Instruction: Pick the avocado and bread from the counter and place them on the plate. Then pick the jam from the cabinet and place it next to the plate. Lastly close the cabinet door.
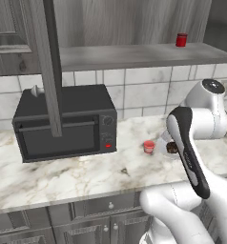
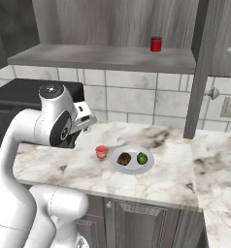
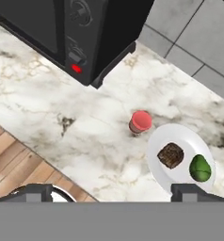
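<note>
A polished white marble counter [image 2: 151, 181] with brown veining carries a smooth white plate [image 2: 132, 167], a glossy green avocado [image 2: 142, 158] and rough, speckled brown bread [image 2: 123, 159], beside a matt black microwave [image 1: 63, 124] and grey wood-grain cabinet [image 2: 112, 58].

The robot's arm hides most of the plate [image 1: 164, 145] in the left base view; the avocado behind it cannot be made out.

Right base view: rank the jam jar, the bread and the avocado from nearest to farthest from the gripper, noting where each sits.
1. Jam jar, on the counter just left of the plate.
2. Bread, on the plate's left half.
3. Avocado, on the plate's right half.
</note>
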